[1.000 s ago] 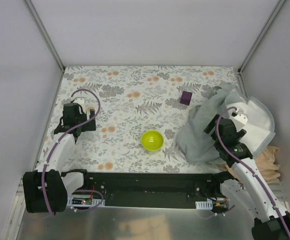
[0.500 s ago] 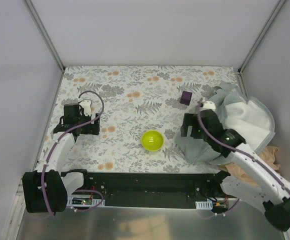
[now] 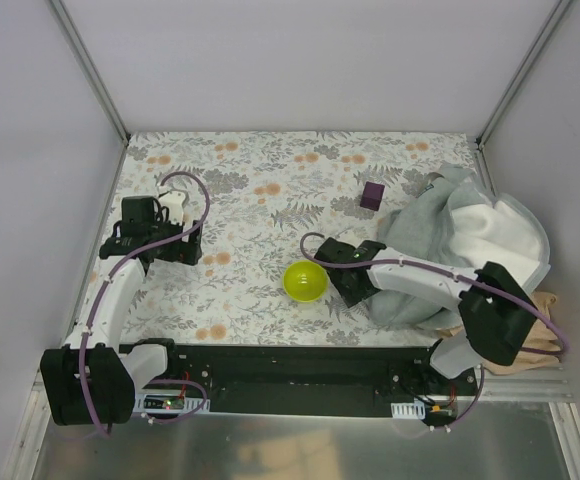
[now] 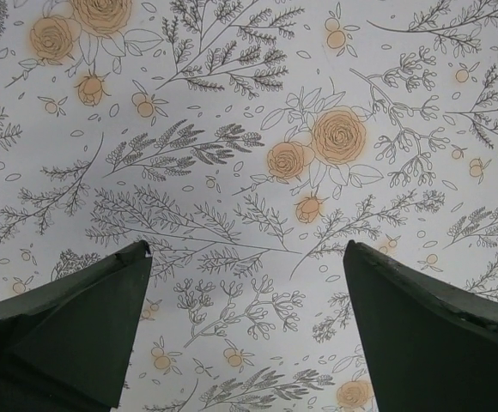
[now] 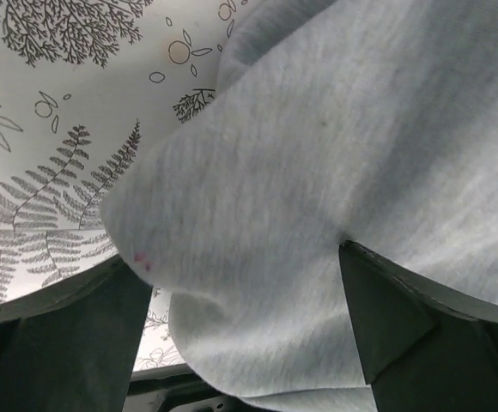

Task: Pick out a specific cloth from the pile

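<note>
The pile sits at the right edge of the table: a large light grey cloth (image 3: 420,235) with white fabric (image 3: 490,235) on it and beige-tan fabric (image 3: 542,322) behind the right arm. The bright orange-yellow cloth is hidden or out of view in every view. My right gripper (image 3: 348,283) is at the pile's near left corner, beside the bowl. In the right wrist view it (image 5: 240,257) is open, its jaws wide apart over a fold of the grey cloth (image 5: 335,154). My left gripper (image 3: 170,248) is open and empty over bare table at the far left (image 4: 247,249).
A lime-green bowl (image 3: 305,281) stands just left of my right gripper. A small purple block (image 3: 373,194) stands behind it, near the pile's far left edge. The floral tablecloth (image 3: 260,200) is walled on three sides.
My right arm has swung left and down from above the pile to its near left corner beside the bowl. My left gripper shifted slightly.
</note>
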`<action>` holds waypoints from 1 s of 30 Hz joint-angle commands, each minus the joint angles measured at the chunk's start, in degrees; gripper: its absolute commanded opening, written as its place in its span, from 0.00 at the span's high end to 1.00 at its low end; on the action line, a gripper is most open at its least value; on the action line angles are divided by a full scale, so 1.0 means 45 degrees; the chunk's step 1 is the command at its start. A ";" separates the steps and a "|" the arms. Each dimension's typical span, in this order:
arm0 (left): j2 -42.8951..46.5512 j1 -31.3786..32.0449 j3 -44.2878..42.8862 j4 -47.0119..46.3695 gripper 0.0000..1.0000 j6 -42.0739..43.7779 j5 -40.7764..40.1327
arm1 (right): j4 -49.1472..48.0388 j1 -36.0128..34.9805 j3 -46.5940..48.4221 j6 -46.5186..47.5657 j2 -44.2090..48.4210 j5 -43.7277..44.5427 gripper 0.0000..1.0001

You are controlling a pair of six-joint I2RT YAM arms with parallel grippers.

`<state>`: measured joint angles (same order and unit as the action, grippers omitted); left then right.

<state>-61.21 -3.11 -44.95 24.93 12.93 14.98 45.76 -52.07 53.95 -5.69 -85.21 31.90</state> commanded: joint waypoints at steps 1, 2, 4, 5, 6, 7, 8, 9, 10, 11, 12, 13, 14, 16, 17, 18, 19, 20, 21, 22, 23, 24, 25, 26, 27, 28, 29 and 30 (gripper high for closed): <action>-0.0069 -0.0128 -0.0402 0.0534 0.00 0.0291 0.0498 | -0.0108 -0.0088 0.0705 0.0482 -0.0867 0.0277 0.11; -0.0050 -0.0109 -0.0421 0.0593 0.00 0.0349 0.0518 | -0.0264 -0.0069 0.0764 0.0523 -0.1043 0.0178 0.18; -0.0069 -0.0109 -0.0499 0.0690 0.00 0.0408 0.0615 | -0.0480 0.0028 0.0823 0.0581 -0.1317 0.0448 0.43; -0.0070 -0.0089 -0.0558 0.0749 0.00 0.0486 0.0654 | -0.0461 0.0087 0.0900 0.0562 -0.1396 0.0721 0.57; -0.0070 -0.0089 -0.0616 0.0846 0.00 0.0525 0.0732 | -0.0268 0.0300 0.1075 0.0446 -0.1435 0.1014 0.76; -0.0070 -0.0108 -0.0714 0.0963 0.00 0.0564 0.0791 | -0.0053 0.0535 0.1289 0.0329 -0.1397 0.1365 0.93; -0.0089 -0.0109 -0.0811 0.1080 0.00 0.0623 0.0830 | 0.0104 0.0827 0.1466 0.0270 -0.1126 0.1813 1.00; -0.0089 -0.0109 -0.0986 0.1236 0.00 0.0700 0.0947 | 0.0221 0.1178 0.1796 0.0308 -0.0756 0.2223 1.00; -0.0147 -0.0109 -0.1104 0.1373 0.00 0.0740 0.1044 | 0.0300 0.1549 0.2128 0.0386 -0.0385 0.2653 1.00; -0.0167 -0.0089 -0.1298 0.1510 0.00 0.0818 0.1103 | 0.0358 0.2210 0.2537 0.0522 0.0180 0.3179 1.00; -0.0206 -0.0108 -0.1513 0.1666 0.00 0.0876 0.1259 | 0.0359 0.2835 0.3102 0.0736 0.0785 0.3745 1.00; -0.0245 -0.0089 -0.1805 0.1803 0.00 0.0896 0.1396 | 0.0301 0.3441 0.3707 0.0912 0.1332 0.4215 1.00; -0.0303 -0.0050 -0.1982 0.1940 0.00 0.0935 0.1571 | 0.0030 0.4278 0.4448 0.1088 0.2053 0.4548 1.00; -0.0440 0.0066 -0.2509 0.2232 0.00 0.0936 0.1845 | -0.0808 0.6172 0.5855 0.1168 0.3362 0.4785 1.00; -0.0557 0.0202 -0.2782 0.2389 0.00 0.0936 0.1982 | -0.1567 0.7245 0.6461 0.1574 0.3968 0.4689 1.00; -0.0635 0.0397 -0.3075 0.2526 0.00 0.0974 0.2022 | -0.2503 0.8087 0.6796 0.1848 0.4670 0.4437 1.00; -0.0733 0.0651 -0.3368 0.2720 0.00 0.1052 0.1983 | -0.3363 0.8869 0.7031 0.2161 0.5258 0.4280 1.00; -0.0772 0.1136 -0.3699 0.2896 0.00 0.1169 0.1906 | -0.4377 0.9379 0.7092 0.2647 0.5708 0.4278 1.00; -0.0850 0.1876 -0.3993 0.3130 0.00 0.1267 0.1595 | -0.5083 0.9655 0.7092 0.3213 0.6041 0.4375 1.00; -0.0928 0.2599 -0.4344 0.3306 0.00 0.1461 0.1264 | -0.5554 0.9871 0.7131 0.3605 0.6180 0.4550 1.00; -0.1064 0.3283 -0.4734 0.3463 0.00 0.1618 0.0970 | -0.5714 1.0027 0.7170 0.3957 0.6181 0.4629 1.00; -0.1259 0.4044 -0.5125 0.3696 0.00 0.1716 0.0832 | -0.5696 1.0222 0.7054 0.4115 0.6123 0.4514 1.00; -0.1609 0.4728 -0.5651 0.3950 0.00 0.1775 0.0811 | -0.5696 1.0418 0.6821 0.4252 0.6084 0.4319 1.00; -0.1922 0.5296 -0.6120 0.4127 0.00 0.1737 0.0830 | -0.5696 1.0594 0.6393 0.4331 0.6045 0.4047 1.00; -0.2350 0.6017 -0.6647 0.4283 0.03 0.1698 0.0792 | -0.5696 1.0750 0.5906 0.4332 0.5948 0.3870 1.00; -0.2819 0.6662 -0.7077 0.4381 0.03 0.1659 0.0714 | -0.5792 1.0887 0.5437 0.4312 0.5908 0.3868 1.00; -0.3229 0.7461 -0.7565 0.4402 0.03 0.1658 0.0578 | -0.5851 1.1043 0.4968 0.4157 0.5811 0.3907 1.00; -0.3794 0.8204 -0.8073 0.4421 0.03 0.1639 0.0461 | -0.5755 1.1219 0.4557 0.3769 0.5772 0.3888 1.00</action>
<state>-72.14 24.64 -73.69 41.36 19.03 18.90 20.64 -3.53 82.46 10.24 -53.56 50.54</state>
